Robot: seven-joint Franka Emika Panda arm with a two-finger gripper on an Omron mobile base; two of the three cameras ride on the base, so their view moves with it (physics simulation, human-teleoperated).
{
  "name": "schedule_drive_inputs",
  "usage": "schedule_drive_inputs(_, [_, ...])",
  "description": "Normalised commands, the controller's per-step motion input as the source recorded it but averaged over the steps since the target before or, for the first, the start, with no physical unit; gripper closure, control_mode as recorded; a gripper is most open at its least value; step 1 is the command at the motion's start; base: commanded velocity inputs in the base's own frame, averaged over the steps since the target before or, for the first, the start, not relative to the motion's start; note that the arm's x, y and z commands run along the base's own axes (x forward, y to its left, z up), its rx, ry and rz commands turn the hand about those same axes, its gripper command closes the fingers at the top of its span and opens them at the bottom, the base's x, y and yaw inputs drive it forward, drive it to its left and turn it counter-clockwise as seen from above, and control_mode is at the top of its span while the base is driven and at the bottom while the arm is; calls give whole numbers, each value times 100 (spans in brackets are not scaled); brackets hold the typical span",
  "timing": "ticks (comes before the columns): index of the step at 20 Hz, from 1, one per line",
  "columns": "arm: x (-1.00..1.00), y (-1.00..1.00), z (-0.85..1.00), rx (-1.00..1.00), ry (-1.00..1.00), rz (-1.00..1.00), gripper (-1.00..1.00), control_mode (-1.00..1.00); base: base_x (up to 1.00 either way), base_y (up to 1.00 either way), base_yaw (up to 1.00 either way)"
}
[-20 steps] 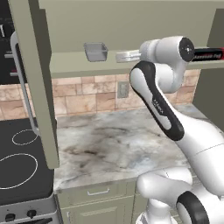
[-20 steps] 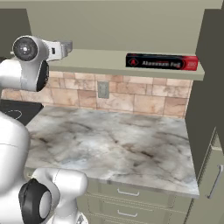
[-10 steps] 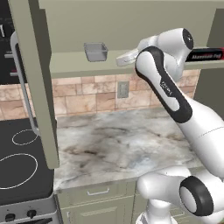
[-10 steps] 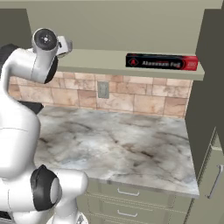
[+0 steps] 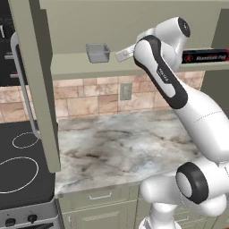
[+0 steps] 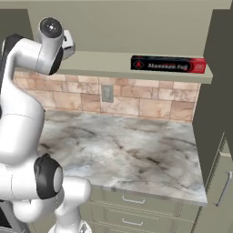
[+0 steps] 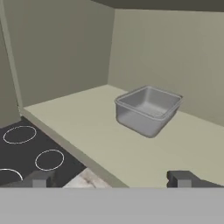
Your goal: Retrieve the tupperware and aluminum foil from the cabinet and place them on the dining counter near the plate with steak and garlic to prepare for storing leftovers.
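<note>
Tool (image 7: pixel 109 178) nearer tupperware (image 7: pixel 148 109), wide open, empty

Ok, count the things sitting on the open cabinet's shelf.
2: the tupperware at the shelf's left end, and the aluminum foil lying at its right end. The arm may hide others.

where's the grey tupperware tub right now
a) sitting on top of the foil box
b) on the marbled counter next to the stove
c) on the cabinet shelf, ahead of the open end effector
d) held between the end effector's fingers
c: the tupperware tub stands upright on the cabinet shelf, and the end effector is open and short of it, with bare shelf between its fingertips and the tub.
</note>
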Motion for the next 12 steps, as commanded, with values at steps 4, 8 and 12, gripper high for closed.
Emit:
schedule_drive_inputs(4, [44,33,0,0,0,0,-100,-100,0,0,0])
schedule_drive_inputs(8, [47,35,0,0,0,0,-100,-100,0,0,0])
schedule_drive_inputs(12, [41,16,0,0,1,1,-100,-100,0,0,0])
